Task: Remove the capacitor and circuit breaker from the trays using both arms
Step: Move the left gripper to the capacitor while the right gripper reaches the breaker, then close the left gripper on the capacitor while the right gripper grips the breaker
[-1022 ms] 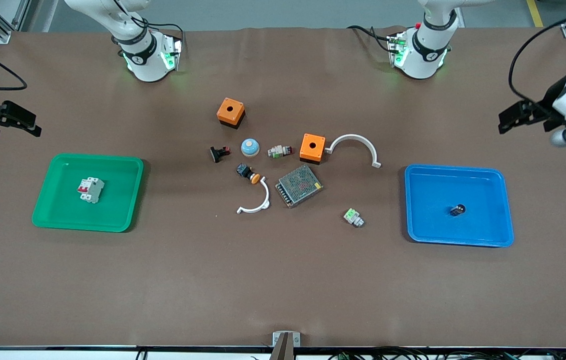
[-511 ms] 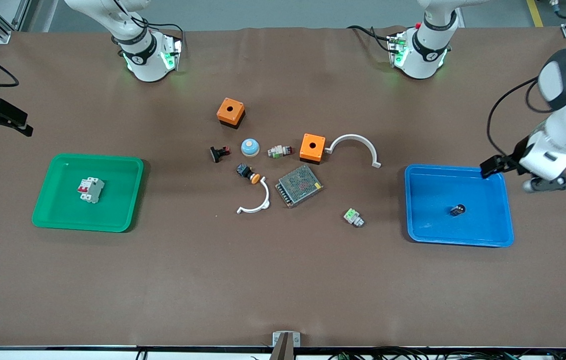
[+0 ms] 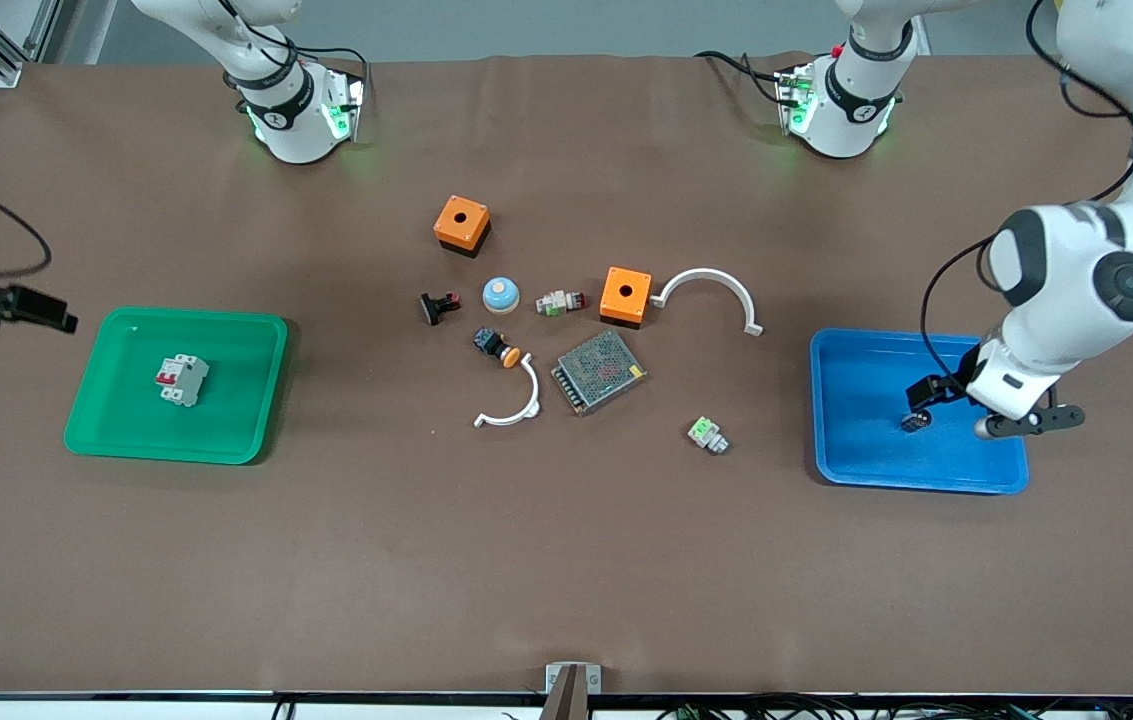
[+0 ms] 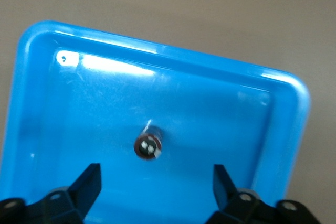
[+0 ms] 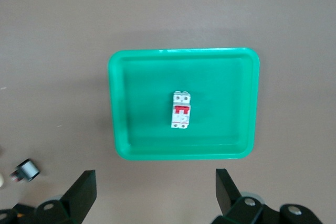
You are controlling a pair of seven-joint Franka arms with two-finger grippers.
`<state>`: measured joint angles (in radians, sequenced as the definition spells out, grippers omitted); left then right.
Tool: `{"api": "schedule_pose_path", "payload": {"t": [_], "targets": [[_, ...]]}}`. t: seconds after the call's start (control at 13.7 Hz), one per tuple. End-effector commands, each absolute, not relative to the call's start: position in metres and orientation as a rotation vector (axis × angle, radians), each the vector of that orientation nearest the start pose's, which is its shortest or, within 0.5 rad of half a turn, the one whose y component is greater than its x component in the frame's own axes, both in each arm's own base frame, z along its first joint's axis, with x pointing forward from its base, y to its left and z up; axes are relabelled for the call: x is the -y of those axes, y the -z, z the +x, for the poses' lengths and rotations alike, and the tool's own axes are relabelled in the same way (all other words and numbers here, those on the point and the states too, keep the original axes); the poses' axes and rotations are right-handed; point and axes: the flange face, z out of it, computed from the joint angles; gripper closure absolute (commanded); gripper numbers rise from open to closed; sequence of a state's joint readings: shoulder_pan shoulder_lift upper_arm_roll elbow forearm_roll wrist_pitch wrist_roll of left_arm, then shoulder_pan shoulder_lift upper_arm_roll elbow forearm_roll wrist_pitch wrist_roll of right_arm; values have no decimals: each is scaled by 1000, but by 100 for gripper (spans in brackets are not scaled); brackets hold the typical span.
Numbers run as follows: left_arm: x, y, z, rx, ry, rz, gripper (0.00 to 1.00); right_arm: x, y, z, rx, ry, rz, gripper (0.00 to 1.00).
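Tiny dark navy-black cylindrical capacitor (image 3: pixel 916 421) (image 4: pixel 148 146) lying in blue plastic tray (image 3: pixel 866 470) (image 4: pixel 220 108), toward left arm's end of table. Left gripper (image 3: pixel 926 392) (image 4: pixel 156 182) over it, fingers spread wide, nothing held.

Small white-grey breaker block with red levers (image 3: pixel 183 380) (image 5: pixel 181 110) resting in green plastic tray (image 3: pixel 226 440) (image 5: pixel 136 103), toward right arm's end. Right gripper (image 3: pixel 51 318) (image 5: pixel 156 192) over bare table just beside green tray, fingers apart, empty.

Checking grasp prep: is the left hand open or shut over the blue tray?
Open. In the left wrist view the left hand has its fingers spread wide, above the small dark cylindrical capacitor lying in the blue plastic tray.
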<state>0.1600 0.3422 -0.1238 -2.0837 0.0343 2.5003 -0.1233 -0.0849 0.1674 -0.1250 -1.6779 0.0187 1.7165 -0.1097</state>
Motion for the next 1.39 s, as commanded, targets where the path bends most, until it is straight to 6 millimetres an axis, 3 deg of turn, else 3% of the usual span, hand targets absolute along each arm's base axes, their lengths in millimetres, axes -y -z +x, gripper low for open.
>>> {"api": "schedule_pose_path", "payload": {"t": [0.0,0.22,0.44,0.58,0.95,1.09,1.24,1.31], "targets": [[-34,-240,603,246,144,-3148,12,128,-453,595,-186,-201,-3102,0],[-36,-220,611,287,127,-3153,17,145,-390,582,-261,-107,-3093,0],[-37,-206,609,295,98,-3154,21,143,-323,562,-292,2,-3105,0],[-37,-196,607,301,74,-3157,32,142,-286,555,-332,-7,-3084,0],[-39,-192,602,324,49,-3154,42,132,-231,541,-319,-4,-3099,0],[-39,-191,601,324,40,-3154,58,133,-216,539,-309,-1,-3107,0],[-37,-190,600,319,35,-3155,83,134,-205,538,-293,7,-3116,1],[-38,-192,599,321,37,-3153,94,134,-201,537,-270,-1,-3120,7]]}}
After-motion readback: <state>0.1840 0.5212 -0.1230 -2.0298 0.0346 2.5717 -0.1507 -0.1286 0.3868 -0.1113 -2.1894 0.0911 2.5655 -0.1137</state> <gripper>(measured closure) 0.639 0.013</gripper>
